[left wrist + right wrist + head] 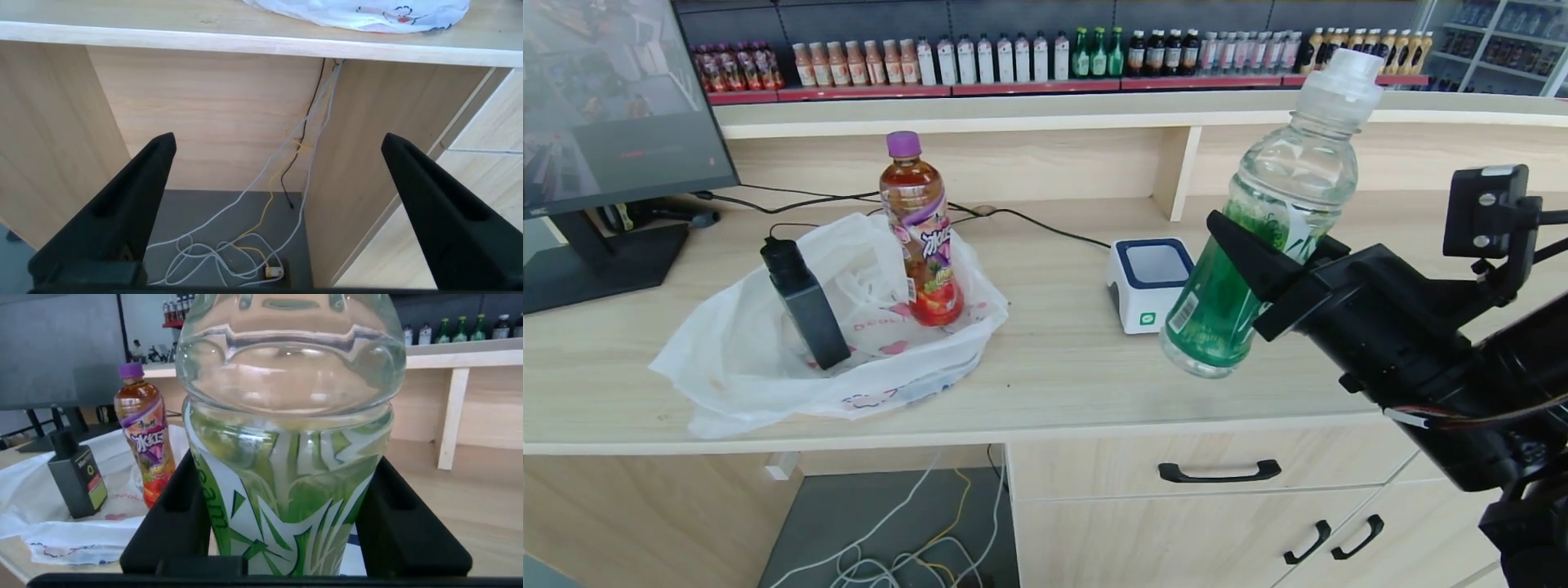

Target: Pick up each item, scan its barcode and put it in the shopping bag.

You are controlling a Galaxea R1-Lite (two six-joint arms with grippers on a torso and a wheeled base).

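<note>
The right hand [1262,273] is clamped on a big clear plastic bottle with a green label and a clear cap [1282,204]. One black finger sits on each side of the bottle's middle. The bottle leans, with its cap up and toward the arm's side. It looks lifted off the light wooden table [1062,359], just beside the small white scanner box with the blue top [1147,282].

The floppy white plastic shopping bag [735,343] lies open on the table, off to the robot's left. A tall bottle of orange-red tea with a purple cap [920,229] and a black box-shaped bottle [805,302] stand in it. The left hand [278,212] hangs low in front of the table with its fingers wide apart, holding nothing.

The job now looks like the scan. A small white patch near the bottom of the label [1183,313] looks like the barcode. It seems to face sideways, not down at the scanner window, so the scan may fail unless the bottle turns.

The bottle is round and smooth, so it could slide in the hand while it tips. Its bottom could bump the scanner. On the way into the bag it could knock over the tall tea bottle, and the soft bag could fold shut.
</note>
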